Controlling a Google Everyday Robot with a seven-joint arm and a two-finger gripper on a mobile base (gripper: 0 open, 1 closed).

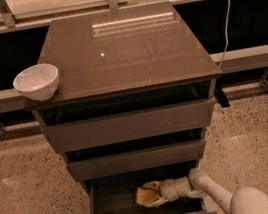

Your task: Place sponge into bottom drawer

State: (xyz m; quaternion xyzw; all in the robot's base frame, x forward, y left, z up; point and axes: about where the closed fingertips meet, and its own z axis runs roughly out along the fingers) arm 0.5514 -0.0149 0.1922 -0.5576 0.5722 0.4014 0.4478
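Your small pale-yellow foam sponge (pixel 144 195) is down inside the open bottom drawer (pixel 115 209), the lowest one of the dark grey-brown cabinet (pixel 126 59). It sits near the middle of the drawer, a bit toward 3 o'clock. I cannot tell if it touches the drawer floor or hangs just above it.

Your white two-finger gripper (pixel 153 195) is in the drawer too. The arm comes in from 4 o'clock, and the gripper points toward 9 o'clock. The fingers are opening wide around the sponge, one on the far side and one on the near side, at its 3 o'clock end.

The sponge is light and soft. It squashes when you pinch it, so it should not slip. It will not break if it drops. I think the job is almost done, and you are already letting go.

The round white bowl (pixel 37 82) rests on the cabinet top at 9 o'clock, well apart from all this. Leave it alone.
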